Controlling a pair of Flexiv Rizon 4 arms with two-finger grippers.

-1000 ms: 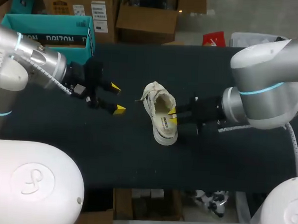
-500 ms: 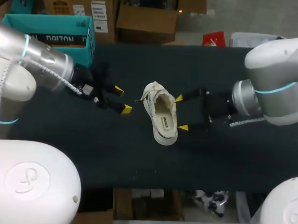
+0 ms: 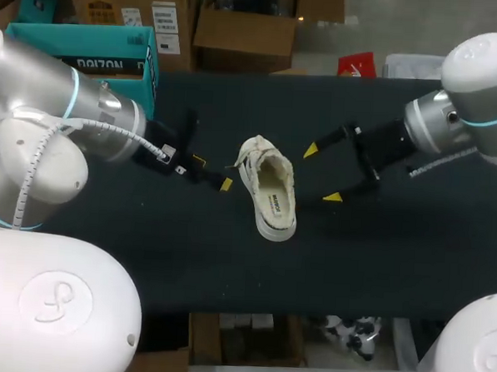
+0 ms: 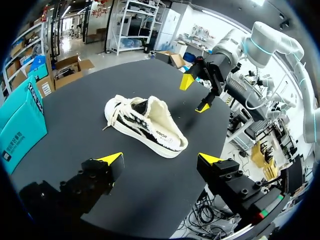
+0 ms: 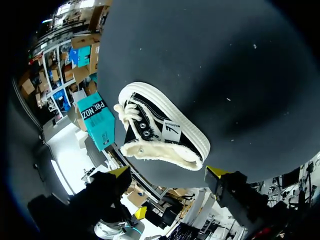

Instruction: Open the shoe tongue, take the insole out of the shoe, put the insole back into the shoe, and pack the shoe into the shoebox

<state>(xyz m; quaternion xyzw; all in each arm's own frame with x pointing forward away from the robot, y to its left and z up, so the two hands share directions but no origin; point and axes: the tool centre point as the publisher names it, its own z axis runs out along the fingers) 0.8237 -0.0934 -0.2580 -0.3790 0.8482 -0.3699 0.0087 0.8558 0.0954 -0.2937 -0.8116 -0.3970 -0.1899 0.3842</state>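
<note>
Left fingers [image 3: 212, 172]: released, spread wide, nothing between them. In the head view the yellow tips sit just beside the shoe [image 3: 268, 187], on its laced side near the toe, without contact. In the left wrist view the same fingers [image 4: 160, 159] frame the shoe [image 4: 145, 125], which lies ahead of them on the counter [image 4: 75, 100].

Right fingers [image 3: 322, 173]: released, spread wide, holding nothing. They are near the opposite side of the shoe and apart from it. The left wrist view shows them [image 4: 195, 95] beyond the shoe.

View differences: the head and left wrist views look into the shoe opening, where the cream insole [image 3: 273, 200] lies inside with a printed patch towards the heel. The right wrist view, taken past its own fingers [image 5: 168, 171], shows the shoe's side [image 5: 162, 132]: a black panel with eyelets, a white sole band and the fleecy collar. The insole is hidden there. The left wrist view shows the laces trailing off the toe end.

Limits: the tongue cannot be made out in any view.

Containers: the teal shoebox [image 3: 81, 48] stands well apart from the shoe, past the left arm. Its interior is dark, so its contents cannot be determined. The left wrist view [image 4: 20, 120] cuts the shoebox off.
</note>
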